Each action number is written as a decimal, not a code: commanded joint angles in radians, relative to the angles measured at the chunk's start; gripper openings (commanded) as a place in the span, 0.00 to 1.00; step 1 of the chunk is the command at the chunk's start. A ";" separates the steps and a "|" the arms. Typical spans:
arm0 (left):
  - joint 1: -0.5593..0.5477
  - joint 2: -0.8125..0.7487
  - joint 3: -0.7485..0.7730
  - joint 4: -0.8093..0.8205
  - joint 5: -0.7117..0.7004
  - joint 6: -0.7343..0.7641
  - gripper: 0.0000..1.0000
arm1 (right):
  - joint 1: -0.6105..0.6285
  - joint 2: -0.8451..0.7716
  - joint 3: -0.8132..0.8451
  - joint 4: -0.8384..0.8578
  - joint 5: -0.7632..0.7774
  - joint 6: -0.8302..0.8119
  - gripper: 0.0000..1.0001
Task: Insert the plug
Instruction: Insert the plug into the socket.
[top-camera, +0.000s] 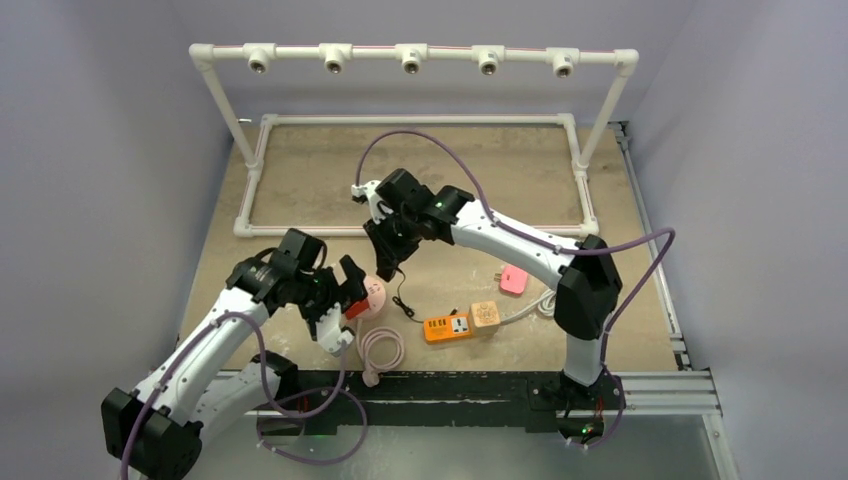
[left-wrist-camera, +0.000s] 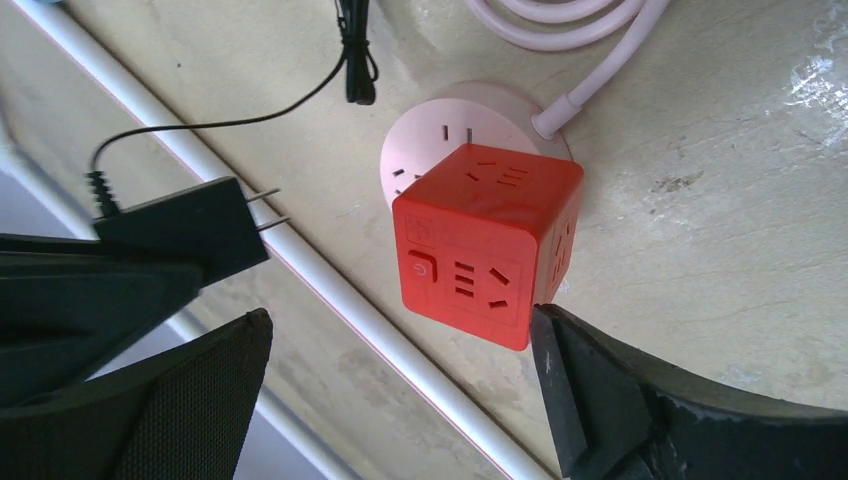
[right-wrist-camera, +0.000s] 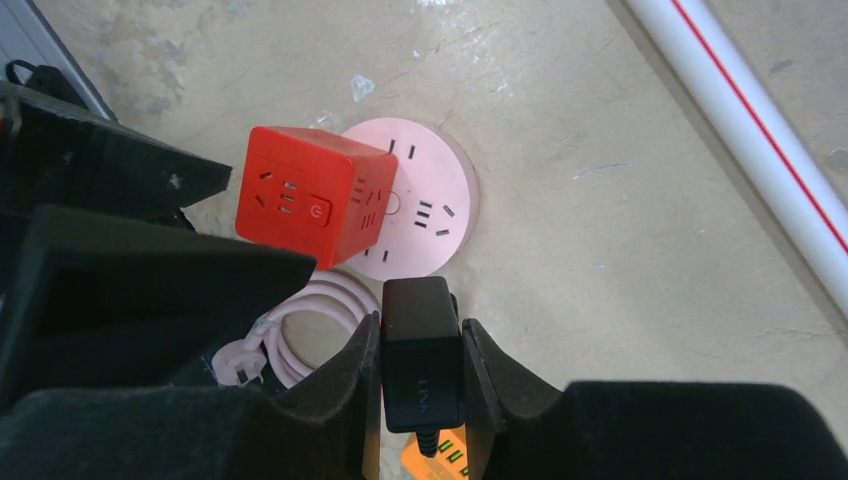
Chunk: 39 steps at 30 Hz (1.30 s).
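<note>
The black plug (right-wrist-camera: 420, 300) is clamped in the right claw (right-wrist-camera: 420, 338) and held above the bench (right-wrist-camera: 620, 250), its two prongs pointed toward the red cube socket (left-wrist-camera: 485, 240). The left claw (left-wrist-camera: 400, 330) is spread wide — the cube is seen between its fingers, against a pink round socket (right-wrist-camera: 430, 215).

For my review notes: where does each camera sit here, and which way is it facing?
Top external: above and behind the bases, facing down at the table; both arms show.
Left wrist: on the left arm, facing down at the red cube; open left gripper frames it.
Right wrist: on the right arm, facing down; right gripper shut on the plug.
Shared: both wrist views show the cube and pink socket.
</note>
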 joint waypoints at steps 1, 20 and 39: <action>0.009 -0.065 -0.044 0.004 0.020 0.002 0.98 | 0.035 0.055 0.100 -0.094 0.090 0.038 0.00; 0.009 -0.046 -0.110 -0.021 -0.023 0.001 0.46 | 0.116 0.094 0.060 0.023 0.241 0.166 0.00; 0.009 -0.040 -0.119 -0.051 -0.064 0.013 0.20 | 0.156 0.091 -0.028 0.182 0.340 0.185 0.00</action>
